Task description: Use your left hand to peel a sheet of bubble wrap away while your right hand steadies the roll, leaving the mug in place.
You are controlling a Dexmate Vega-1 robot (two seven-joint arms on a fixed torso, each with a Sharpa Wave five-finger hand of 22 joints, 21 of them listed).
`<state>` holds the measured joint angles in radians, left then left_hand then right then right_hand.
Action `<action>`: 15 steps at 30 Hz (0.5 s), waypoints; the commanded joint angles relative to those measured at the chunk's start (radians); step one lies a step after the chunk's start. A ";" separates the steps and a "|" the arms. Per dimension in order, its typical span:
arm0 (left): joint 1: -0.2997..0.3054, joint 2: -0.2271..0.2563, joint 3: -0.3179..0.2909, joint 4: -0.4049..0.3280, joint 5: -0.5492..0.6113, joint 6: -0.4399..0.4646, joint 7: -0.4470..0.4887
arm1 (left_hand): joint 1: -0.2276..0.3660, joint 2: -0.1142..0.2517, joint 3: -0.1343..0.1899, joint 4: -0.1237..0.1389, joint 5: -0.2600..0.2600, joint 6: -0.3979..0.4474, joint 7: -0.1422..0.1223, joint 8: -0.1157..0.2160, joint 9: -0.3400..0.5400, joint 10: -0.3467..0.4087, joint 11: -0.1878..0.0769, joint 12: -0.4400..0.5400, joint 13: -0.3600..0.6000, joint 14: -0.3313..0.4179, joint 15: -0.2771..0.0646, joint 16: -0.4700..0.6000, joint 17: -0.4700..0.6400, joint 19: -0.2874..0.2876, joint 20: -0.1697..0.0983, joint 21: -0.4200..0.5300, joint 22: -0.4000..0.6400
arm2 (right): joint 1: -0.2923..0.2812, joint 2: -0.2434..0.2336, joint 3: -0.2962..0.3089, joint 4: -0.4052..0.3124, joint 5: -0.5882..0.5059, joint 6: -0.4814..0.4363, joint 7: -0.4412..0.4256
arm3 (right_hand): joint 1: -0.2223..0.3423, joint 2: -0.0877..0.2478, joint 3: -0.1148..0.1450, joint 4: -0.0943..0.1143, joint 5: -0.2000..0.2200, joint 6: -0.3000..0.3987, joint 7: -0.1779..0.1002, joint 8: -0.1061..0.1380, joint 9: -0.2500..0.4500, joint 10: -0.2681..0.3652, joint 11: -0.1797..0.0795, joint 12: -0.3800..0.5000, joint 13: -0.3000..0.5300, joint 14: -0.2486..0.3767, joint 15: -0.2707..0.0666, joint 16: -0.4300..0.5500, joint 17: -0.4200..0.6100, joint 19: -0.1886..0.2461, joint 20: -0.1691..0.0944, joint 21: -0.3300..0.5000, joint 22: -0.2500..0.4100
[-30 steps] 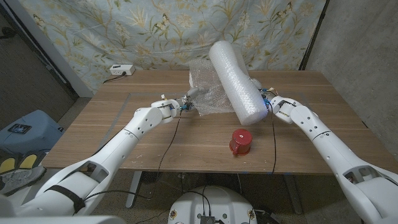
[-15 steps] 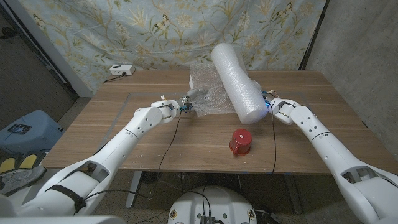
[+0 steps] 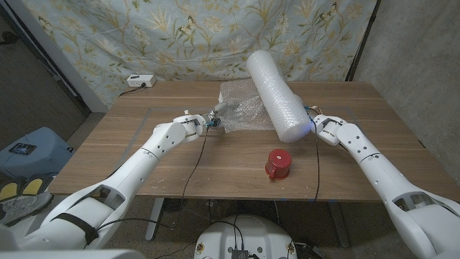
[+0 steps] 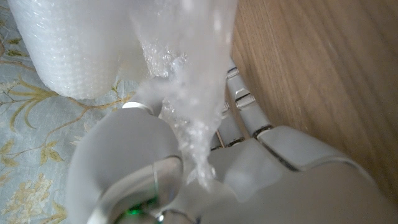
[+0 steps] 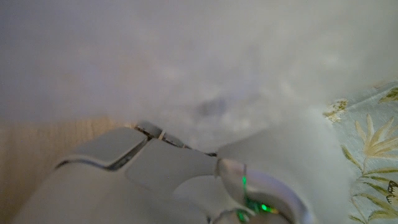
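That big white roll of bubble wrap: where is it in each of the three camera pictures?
Head view: the bubble wrap roll stands tilted at upper centre, its lower end by the right hand.
Left wrist view: the roll is at upper left, with the loose sheet running down into the left hand.
Right wrist view: the roll is a white blur across the upper part.
Shared landmark: the floral curtain.

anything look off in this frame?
The bubble wrap roll is tilted up off the table, far end raised, propped against the right hand. The left hand pinches the loose sheet. The red mug sits inverted.
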<state>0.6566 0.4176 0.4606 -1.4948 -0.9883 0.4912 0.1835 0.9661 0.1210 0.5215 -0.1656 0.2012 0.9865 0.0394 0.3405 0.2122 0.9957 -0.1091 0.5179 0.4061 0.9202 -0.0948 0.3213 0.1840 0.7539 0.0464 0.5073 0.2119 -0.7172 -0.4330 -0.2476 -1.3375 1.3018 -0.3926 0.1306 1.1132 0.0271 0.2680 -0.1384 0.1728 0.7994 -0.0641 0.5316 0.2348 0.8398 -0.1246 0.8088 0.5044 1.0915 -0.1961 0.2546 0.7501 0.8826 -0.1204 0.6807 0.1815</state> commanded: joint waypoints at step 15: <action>-0.002 0.026 -0.004 -0.019 0.006 0.014 0.009 | 0.009 0.005 0.000 0.000 -0.004 0.015 0.003 0.005 0.006 0.011 0.002 0.010 0.020 0.022 -0.007 -0.006 0.007 0.004 -0.012 0.016 0.002 | 0.010 0.014 -0.006 0.054 -0.031 0.037 0.100 | -0.060 -0.004 -0.035 0.017 0.003 -0.043 0.015 -0.031 0.000 -0.034 0.018 -0.035 -0.029 -0.041 -0.026 -0.027 -0.007 -0.028 0.026 -0.008 0.000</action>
<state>0.6550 0.4350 0.4580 -1.5071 -0.9860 0.5006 0.1878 0.9661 0.1209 0.5214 -0.1656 0.1994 0.9922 0.0415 0.3405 0.2166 0.9988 -0.1087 0.5217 0.4209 0.9328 -0.1036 0.3175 0.1887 0.7538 0.0388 0.5150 0.2118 -0.7097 -0.4240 -0.2507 -1.2997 1.2842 -0.3680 0.2003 1.0612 0.0276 0.2356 -0.1239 0.1728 0.7616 -0.0479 0.5062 0.2326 0.8117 -0.1073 0.7764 0.4768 1.0577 -0.1800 0.2322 0.7408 0.8562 -0.0962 0.6766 0.1801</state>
